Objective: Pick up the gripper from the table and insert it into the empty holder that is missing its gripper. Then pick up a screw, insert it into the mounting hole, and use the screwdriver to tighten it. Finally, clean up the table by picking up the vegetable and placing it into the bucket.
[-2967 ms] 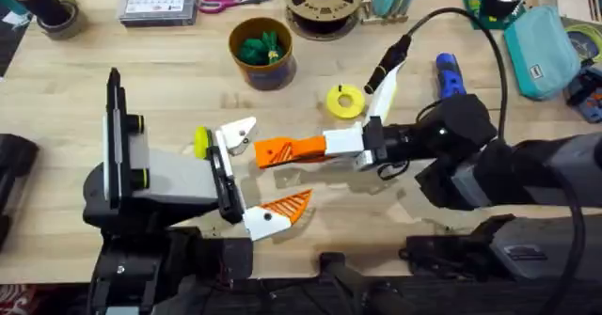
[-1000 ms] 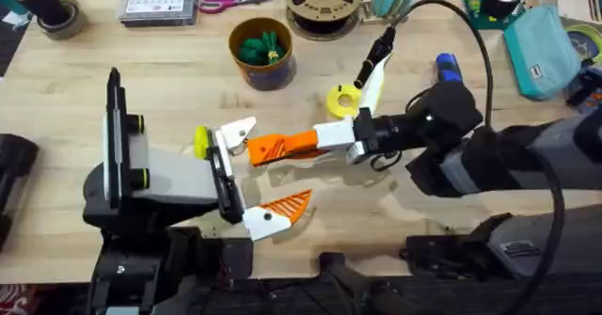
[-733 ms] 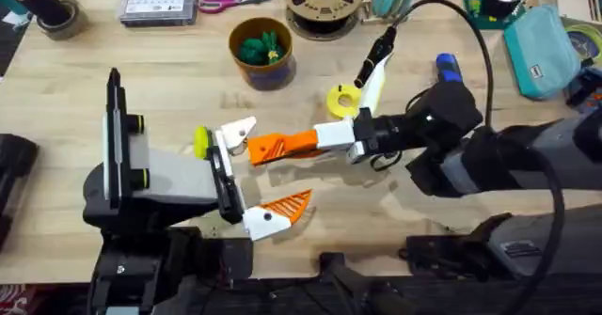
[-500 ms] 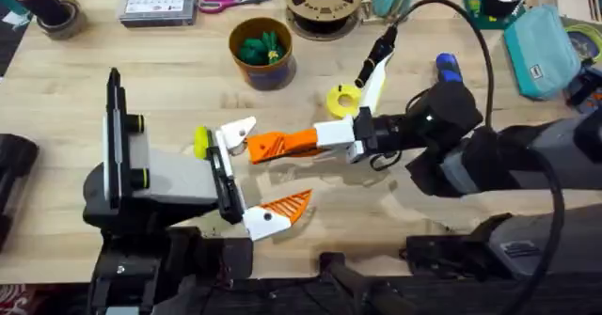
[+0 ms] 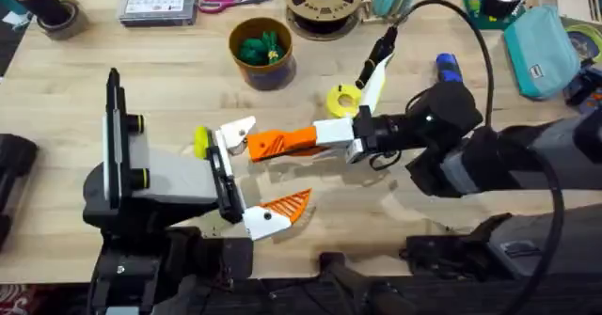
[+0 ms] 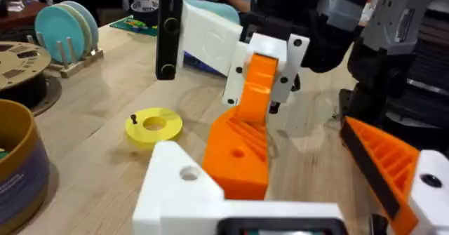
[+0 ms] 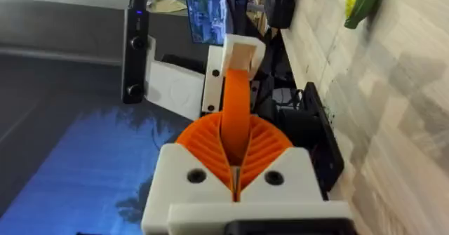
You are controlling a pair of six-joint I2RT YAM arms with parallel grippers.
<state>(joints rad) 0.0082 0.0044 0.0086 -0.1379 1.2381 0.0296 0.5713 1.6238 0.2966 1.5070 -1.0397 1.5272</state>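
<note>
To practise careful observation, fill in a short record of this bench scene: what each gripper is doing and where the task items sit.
right gripper: shut on the orange fingertip
orange fingertip: at the empty white holder; whether it is seated is unclear
left gripper: open
yellow-and-green vegetable: on the table, by the left gripper
screwdriver: lying on the table, apart from both grippers

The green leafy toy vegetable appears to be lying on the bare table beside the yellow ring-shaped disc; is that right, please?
Not quite: the green leafy toy vegetable is already inside the round yellow-rimmed bucket, not on the bare table. The overhead view shows this. The yellow ring-shaped disc lies farther off on the table.
</note>
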